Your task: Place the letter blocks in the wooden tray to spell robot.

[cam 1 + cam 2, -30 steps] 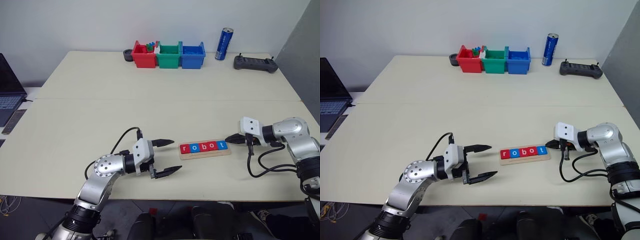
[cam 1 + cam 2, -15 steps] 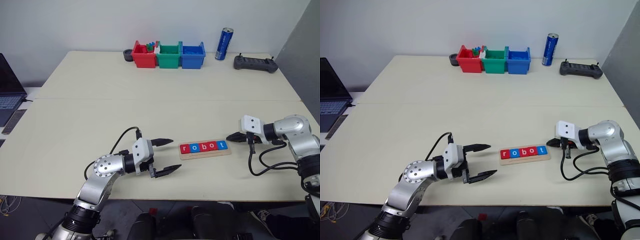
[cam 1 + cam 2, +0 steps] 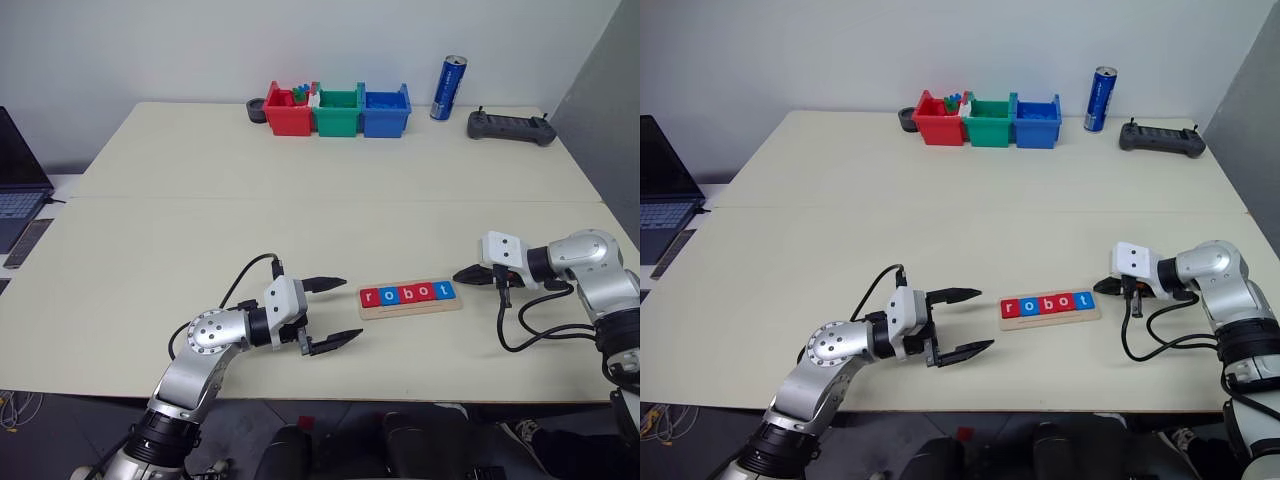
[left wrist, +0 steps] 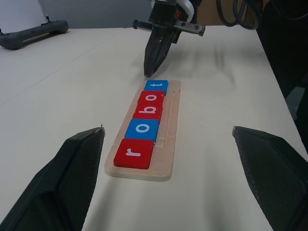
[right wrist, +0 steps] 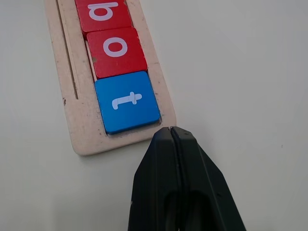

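Note:
The wooden tray (image 3: 410, 304) lies on the table between my two grippers. In it sit the letter blocks (image 3: 408, 293) in a row, red r, blue o, red b, red o, blue t, reading "robot" (image 4: 144, 126). My left gripper (image 3: 331, 312) is open just left of the tray's r end, nothing between its fingers. My right gripper (image 3: 464, 276) is shut and empty, its tip just off the tray's t end, close to the blue t block (image 5: 127, 102).
Red (image 3: 288, 110), green (image 3: 337, 111) and blue (image 3: 385, 110) bins stand at the table's far edge, beside a blue can (image 3: 448, 88) and a black controller (image 3: 510, 126). A laptop (image 3: 17, 180) sits off the left side.

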